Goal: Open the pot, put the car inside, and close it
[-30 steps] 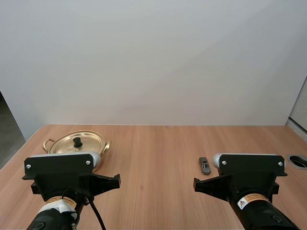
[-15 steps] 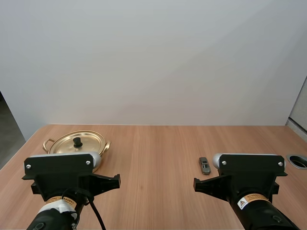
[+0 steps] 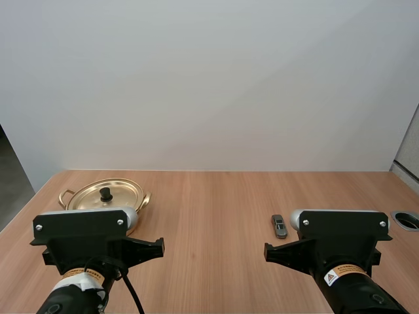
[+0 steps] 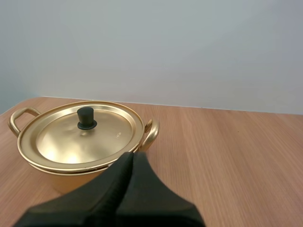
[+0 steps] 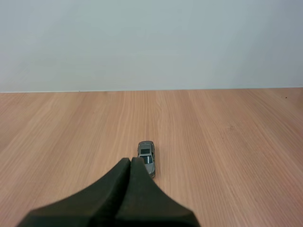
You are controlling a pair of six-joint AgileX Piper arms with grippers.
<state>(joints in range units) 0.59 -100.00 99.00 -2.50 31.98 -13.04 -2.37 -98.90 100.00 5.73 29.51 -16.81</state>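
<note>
Now: pot (image 4: pixel 57 178) on the surface (image 3: pixel 209 209), gold-coloured, lid (image 4: pixel 71 137) seated flat on its rim. Black knob (image 4: pixel 86 117) upright at the lid's centre. Loop handles (image 4: pixel 151 134) on two opposite sides of the pot.

Left fingers (image 4: pixel 129 160) pressed together into one dark wedge, nothing between them. Tips point at the pot's near side, close by the rim and beside one handle; contact cannot be told.

Car (image 5: pixel 147 158): small, grey, on its wheels on the bare surface, well to the right of the pot and well apart from it. Its length runs away from the arms' bases.

Right fingers (image 5: pixel 126 165) likewise together, empty. Tips sit just short of the car's near end, far from the pot.

High view: left arm (image 3: pixel 82 245) stands in front of the pot and hides its near edge. Right arm (image 3: pixel 340 245) stands far to the pot's right, with the car just beside it on the pot's side.
</note>
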